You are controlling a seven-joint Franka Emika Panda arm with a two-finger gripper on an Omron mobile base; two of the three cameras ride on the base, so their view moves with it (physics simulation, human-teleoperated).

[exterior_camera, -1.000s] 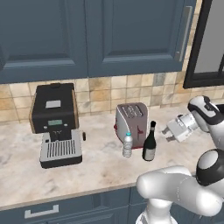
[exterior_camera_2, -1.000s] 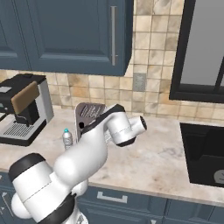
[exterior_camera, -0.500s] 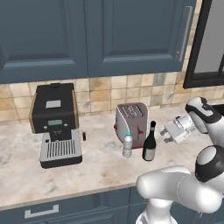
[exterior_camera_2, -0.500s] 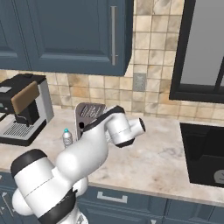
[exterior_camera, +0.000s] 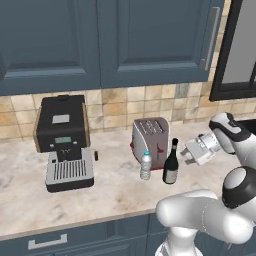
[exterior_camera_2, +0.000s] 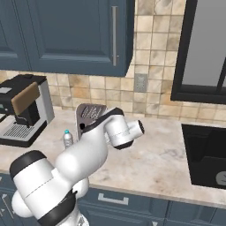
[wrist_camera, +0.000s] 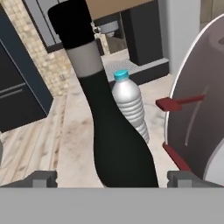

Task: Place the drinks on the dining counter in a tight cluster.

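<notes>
The claw (exterior_camera: pixel 189 154) stood wide, holding nothing, its 2 tips (wrist_camera: pixel 43 179) spread at either side of the wine bottle's body in the hand view without touching it. In the left base view it hovered just at 3 o'clock of the slim dark wine bottle (exterior_camera: pixel 171 163), pointing toward it, with a small gap between them.

The wine bottle stood upright on the beige marbled counter (exterior_camera: pixel 110 187), close in front of the claw. In the hand view it rose through the middle, black cap at 12 o'clock, a grey band below the cap (wrist_camera: pixel 105 122).

The small clear bottle with the blue cap (exterior_camera: pixel 145 165) stood upright just at 9 o'clock of the wine bottle, apart from it. Behind both, at 12 o'clock, sat the silver toaster (exterior_camera: pixel 151 141) with red marks. Well off at 9 o'clock sat the black coffee machine (exterior_camera: pixel 63 141). Tan tiles (exterior_camera: pixel 115 107) backed the counter, with dark blue cabinets (exterior_camera: pixel 100 40) above.
</notes>
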